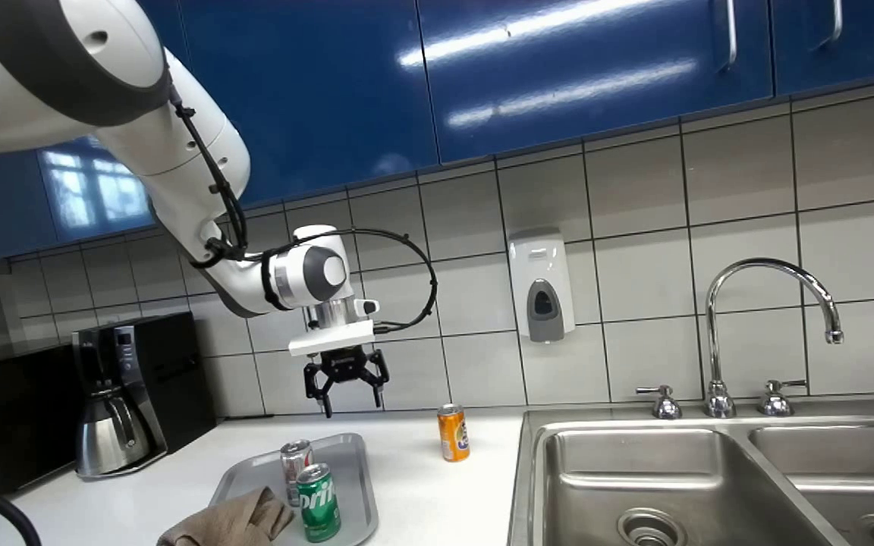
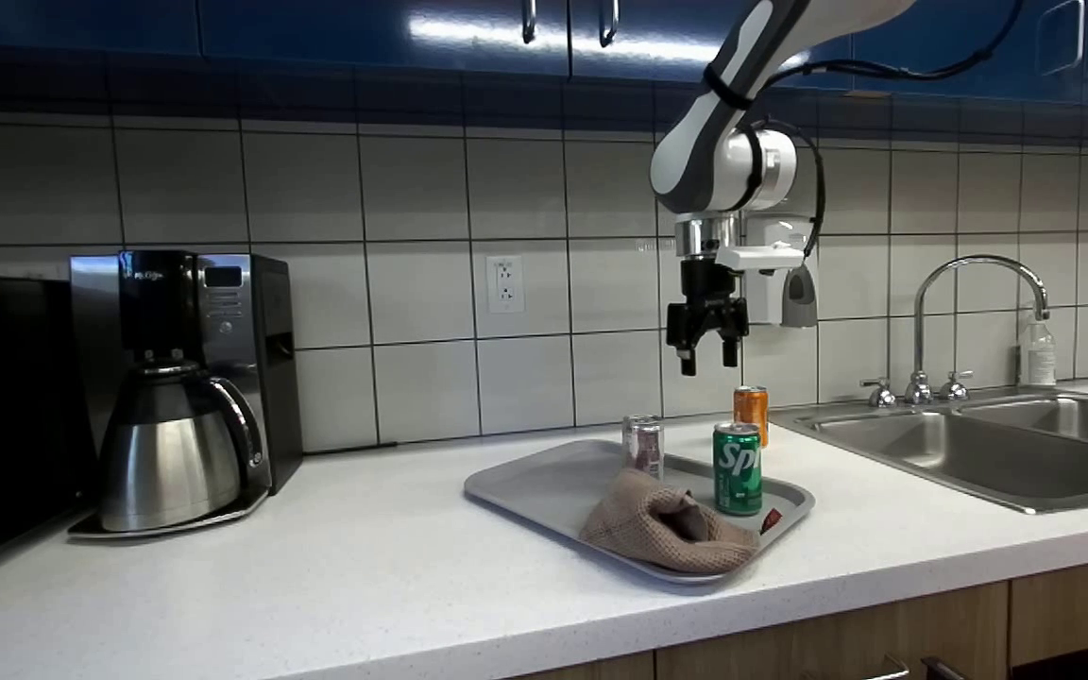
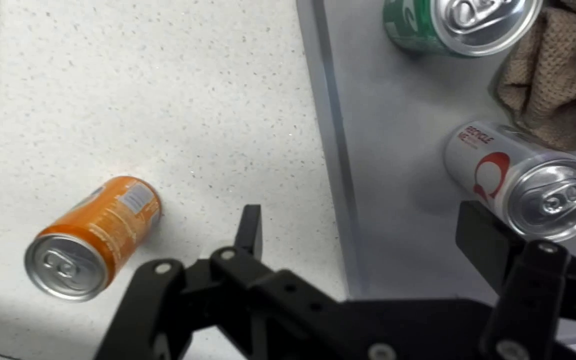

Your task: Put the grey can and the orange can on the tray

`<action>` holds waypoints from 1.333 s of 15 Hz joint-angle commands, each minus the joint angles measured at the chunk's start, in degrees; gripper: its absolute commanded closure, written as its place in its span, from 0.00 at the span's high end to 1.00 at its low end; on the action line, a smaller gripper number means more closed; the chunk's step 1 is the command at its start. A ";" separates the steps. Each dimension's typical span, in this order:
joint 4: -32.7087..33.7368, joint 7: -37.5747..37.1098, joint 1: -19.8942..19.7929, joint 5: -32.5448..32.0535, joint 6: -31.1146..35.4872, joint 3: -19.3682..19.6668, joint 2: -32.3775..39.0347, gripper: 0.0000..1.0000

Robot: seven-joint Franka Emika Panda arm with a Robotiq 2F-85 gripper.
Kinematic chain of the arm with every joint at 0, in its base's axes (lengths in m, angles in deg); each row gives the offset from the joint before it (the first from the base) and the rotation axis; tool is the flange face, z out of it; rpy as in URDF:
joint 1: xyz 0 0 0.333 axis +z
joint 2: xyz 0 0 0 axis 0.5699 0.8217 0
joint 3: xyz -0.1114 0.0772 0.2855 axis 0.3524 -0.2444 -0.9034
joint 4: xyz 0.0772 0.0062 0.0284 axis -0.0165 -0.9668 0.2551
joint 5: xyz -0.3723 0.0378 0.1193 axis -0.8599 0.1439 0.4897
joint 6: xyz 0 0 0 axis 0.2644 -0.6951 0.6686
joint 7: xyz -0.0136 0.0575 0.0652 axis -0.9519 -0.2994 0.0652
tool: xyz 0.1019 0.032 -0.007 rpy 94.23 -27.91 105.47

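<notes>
The grey can [image 1: 295, 464] stands upright on the tray [image 1: 359, 474], beside the green can; both also show in an exterior view, the can [image 2: 643, 446] and the tray [image 2: 535, 477]. The orange can [image 1: 453, 434] stands upright on the counter between tray and sink; it also shows in an exterior view [image 2: 751, 408]. My gripper [image 1: 353, 408] is open and empty, high above the counter; it also shows in an exterior view [image 2: 709, 366]. In the wrist view the jaws [image 3: 360, 215] span the tray's edge [image 3: 335, 125], with the orange can [image 3: 113, 220] left and the grey can [image 3: 488, 160] right.
A green can [image 2: 738, 472], a brown cloth [image 2: 657, 534] and a small red piece [image 2: 771, 520] lie or stand on the tray. A steel sink [image 1: 526, 485] with a tall faucet [image 1: 714, 326] is beside the counter. A coffee maker [image 2: 171, 453] and a wall soap dispenser [image 1: 542, 284] are nearby.
</notes>
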 commanded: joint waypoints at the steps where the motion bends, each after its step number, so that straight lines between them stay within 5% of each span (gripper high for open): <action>1: 1.38 2.11 -2.44 0.87 -0.33 1.20 0.80 1.00; 20: 27.08 4.54 -9.88 4.93 -6.10 2.62 19.23 1.00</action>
